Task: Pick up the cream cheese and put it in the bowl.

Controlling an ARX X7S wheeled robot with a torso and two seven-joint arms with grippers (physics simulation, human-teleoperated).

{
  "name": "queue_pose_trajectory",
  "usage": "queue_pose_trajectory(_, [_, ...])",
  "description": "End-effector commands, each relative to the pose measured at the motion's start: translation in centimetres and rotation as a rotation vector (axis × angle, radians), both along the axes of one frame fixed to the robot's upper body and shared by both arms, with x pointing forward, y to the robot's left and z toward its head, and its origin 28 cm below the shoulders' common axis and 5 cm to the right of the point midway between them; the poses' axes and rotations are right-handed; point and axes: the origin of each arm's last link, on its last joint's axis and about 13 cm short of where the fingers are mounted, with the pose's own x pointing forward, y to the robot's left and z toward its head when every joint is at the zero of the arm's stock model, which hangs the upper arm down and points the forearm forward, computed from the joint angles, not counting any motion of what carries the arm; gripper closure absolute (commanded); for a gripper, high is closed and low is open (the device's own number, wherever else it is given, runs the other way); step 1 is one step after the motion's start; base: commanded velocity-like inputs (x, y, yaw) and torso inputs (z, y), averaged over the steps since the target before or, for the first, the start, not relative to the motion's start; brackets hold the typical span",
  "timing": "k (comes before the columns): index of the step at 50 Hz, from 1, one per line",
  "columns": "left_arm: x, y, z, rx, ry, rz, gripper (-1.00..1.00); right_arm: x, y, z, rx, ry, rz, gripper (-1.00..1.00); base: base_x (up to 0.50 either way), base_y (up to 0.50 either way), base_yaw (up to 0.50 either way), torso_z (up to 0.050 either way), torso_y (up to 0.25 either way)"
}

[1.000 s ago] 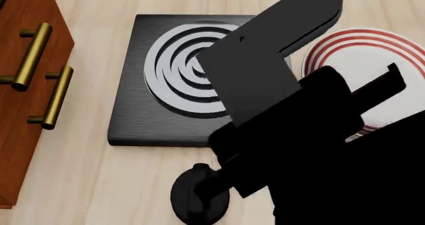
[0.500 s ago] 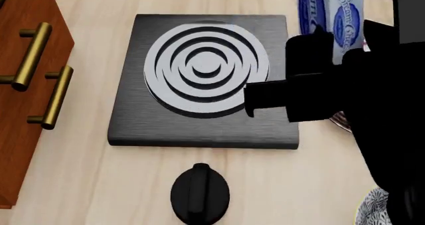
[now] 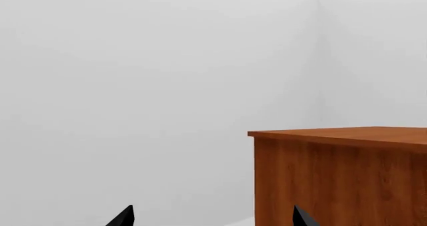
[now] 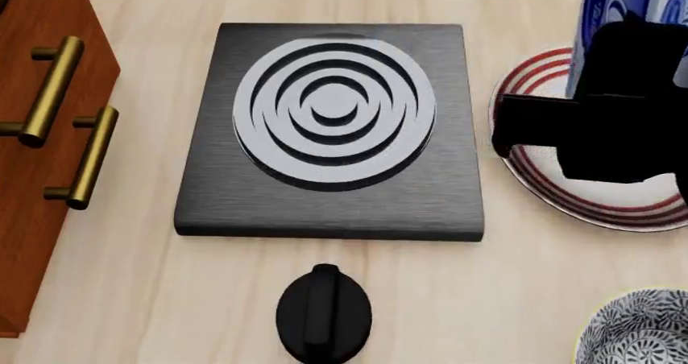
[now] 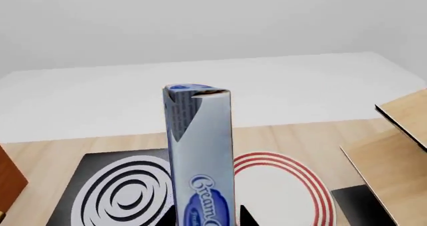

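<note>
Right gripper fingers clamp the cream cheese upright above the plate; bowl nearer; left gripper fingers spread apart.

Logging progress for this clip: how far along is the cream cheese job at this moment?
Done: the cream cheese is picked up, standing on end between the right gripper's fingers, off the table. In hand: it is being carried, now above the plate in the head view. Left: the bowl, at the near right corner of that view, looks empty in the part that shows, so the move over it and the release remain.
</note>
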Motion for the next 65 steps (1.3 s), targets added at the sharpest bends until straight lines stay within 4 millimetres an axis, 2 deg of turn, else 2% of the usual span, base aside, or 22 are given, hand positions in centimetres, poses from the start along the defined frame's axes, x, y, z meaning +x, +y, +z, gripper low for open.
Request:
queue_pose_trajectory(1, [0.0, 0.0, 0.0, 0.001, -0.001, -0.004, -1.0, -1.2, -1.0, 0.4, 0.038, -0.04, -0.044, 1.0, 0.0, 0.0, 0.0, 0.0, 0.0])
queue_pose_trajectory(22, [0.0, 0.0, 0.0, -0.001, 0.001, -0.003, -1.0, -1.8, -1.9, -0.8, -0.004, 0.02, -0.118, 1.0, 0.0, 0.0, 0.0, 0.0, 0.0])
queue_pose_trajectory(42, [0.0, 0.0, 0.0, 0.0, 0.0, -0.003, -1.0, -2.0, -2.5, -2.7, -0.024, 0.177, -0.157, 1.0, 0.0, 0.0, 0.0, 0.0, 0.001])
queue_pose_trajectory(65, [0.1, 0.0, 0.0, 0.004, 0.005, -0.002, -1.0, -2.5, -3.0, -3.4, -0.037, 0.245, -0.183, 1.0, 0.0, 0.0, 0.0, 0.0, 0.0])
